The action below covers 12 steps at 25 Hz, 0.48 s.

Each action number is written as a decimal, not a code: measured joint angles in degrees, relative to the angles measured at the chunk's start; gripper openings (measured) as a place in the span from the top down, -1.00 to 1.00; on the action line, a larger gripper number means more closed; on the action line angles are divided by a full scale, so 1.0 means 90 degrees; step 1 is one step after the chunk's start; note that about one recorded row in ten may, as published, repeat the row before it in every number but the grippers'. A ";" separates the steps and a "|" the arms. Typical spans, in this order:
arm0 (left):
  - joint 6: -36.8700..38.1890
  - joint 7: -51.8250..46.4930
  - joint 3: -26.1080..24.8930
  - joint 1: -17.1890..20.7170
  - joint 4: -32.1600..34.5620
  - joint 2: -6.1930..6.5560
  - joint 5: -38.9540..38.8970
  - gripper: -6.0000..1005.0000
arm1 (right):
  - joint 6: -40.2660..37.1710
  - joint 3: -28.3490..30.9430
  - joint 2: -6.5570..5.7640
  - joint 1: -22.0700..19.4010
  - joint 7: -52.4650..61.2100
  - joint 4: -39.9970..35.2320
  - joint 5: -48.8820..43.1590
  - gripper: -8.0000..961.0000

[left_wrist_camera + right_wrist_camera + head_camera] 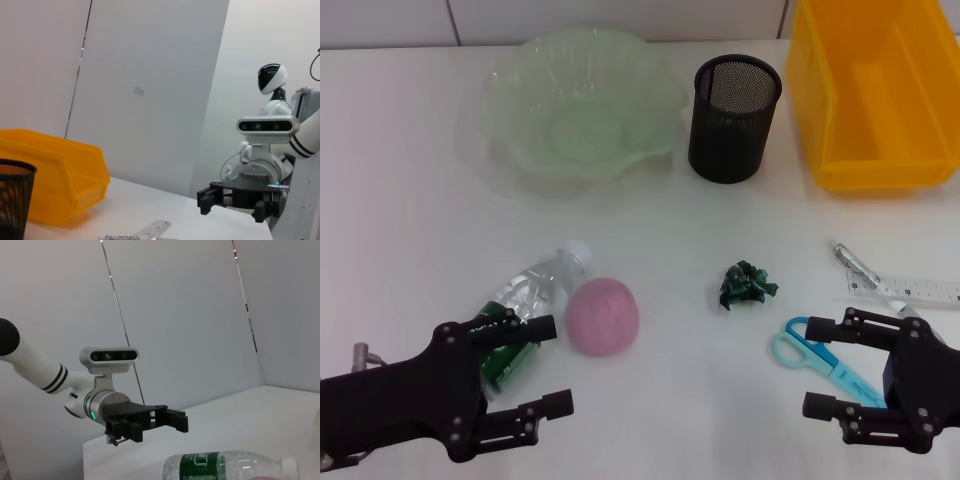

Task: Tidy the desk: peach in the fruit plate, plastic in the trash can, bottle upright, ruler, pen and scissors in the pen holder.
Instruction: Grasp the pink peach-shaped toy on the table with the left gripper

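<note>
Head view: a white desk seen from above. At upper left of centre sits the pale green fruit plate [582, 112], empty. Just right of it stands the black mesh pen holder [734, 117], and the yellow trash can [878, 92] fills the upper right corner. In the lower left, the left gripper [548, 364] hovers with its fingers spread wide, holding nothing. The pink peach [603, 316] lies just up and right of its fingertips, touching or nearly touching the clear bottle [525, 309]. The bottle lies on its side, with its long axis running from the white cap at upper right down toward the left gripper. At centre right lies the crumpled green plastic [745, 284]. In the lower right, the right gripper [823, 365] is also wide open and empty. The blue scissors [820, 358] lie directly under its fingertips, handles pointing left. The pen [861, 267] and ruler [908, 291] lie just above it, near the right edge.

The left arm appears nearer the peach and bottle; the right arm appears nearer the scissors, pen and ruler.

Left wrist view: the trash can [55, 176] and the pen holder [14, 200] sit at lower left, the ruler [145, 231] at the bottom edge, and the right gripper [235, 197] is farther off at right.

Right wrist view: the left gripper [172, 420] reaches in from the left, and the lying bottle [230, 467] spans the bottom edge.
</note>
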 joint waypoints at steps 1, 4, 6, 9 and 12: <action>-0.0001 -0.0008 0.0002 -0.0011 0.0002 -0.0003 0.0002 -0.48 | 0.0009 0.0000 0.0007 -0.0001 0.0000 0.0000 0.0002 -0.58; -0.0004 -0.0015 0.0004 -0.0037 0.0003 -0.0006 0.0001 -0.48 | 0.0072 -0.0001 0.0040 0.0001 -0.0009 0.0000 0.0007 -0.58; -0.0009 -0.0015 0.0006 -0.0040 0.0002 -0.0006 0.0002 -0.48 | 0.0110 -0.0001 0.0057 0.0013 -0.0009 0.0000 0.0009 -0.58; -0.0013 -0.0017 0.0006 -0.0042 0.0002 -0.0008 0.0042 -0.48 | 0.0144 -0.0002 0.0073 0.0029 -0.0008 0.0000 0.0009 -0.58; -0.0015 -0.0025 0.0007 -0.0069 0.0006 -0.0017 0.0090 -0.48 | 0.0166 -0.0002 0.0084 0.0046 -0.0006 0.0000 0.0009 -0.58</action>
